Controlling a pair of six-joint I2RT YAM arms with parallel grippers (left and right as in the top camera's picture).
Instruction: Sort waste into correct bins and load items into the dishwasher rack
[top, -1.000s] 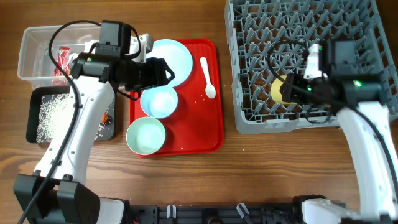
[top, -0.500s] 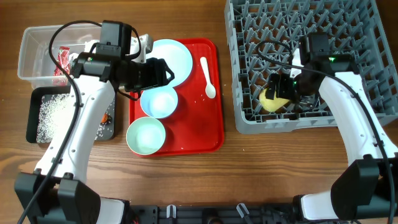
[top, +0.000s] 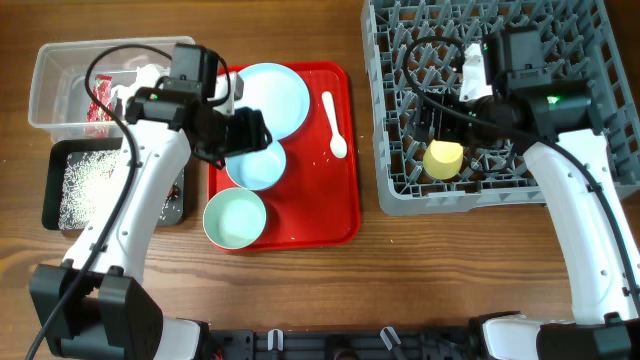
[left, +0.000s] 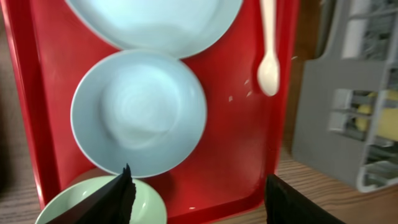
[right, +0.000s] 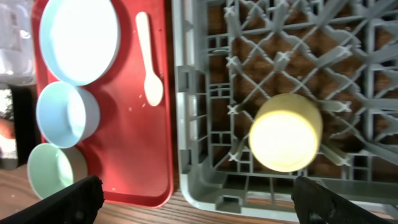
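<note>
Released since a second ago, the yellow cup (right: 285, 132) sits in the rack's (top: 470, 203) corner nearest the red tray (top: 340, 200); the right end effector (right: 196, 202) hangs above it, fingers wide apart. The left end effector (left: 199, 199) hovers, fingers apart and empty, over the blue bowl (left: 138, 112).

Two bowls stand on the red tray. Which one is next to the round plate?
The pale blue bowl, in the middle of the tray, directly beside the plate. The greener bowl sits farther off, at the tray's near left corner.

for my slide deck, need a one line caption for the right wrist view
The yellow cup rests in the grey dishwasher rack, right fingers open and clear of it, red tray alongside.
</note>
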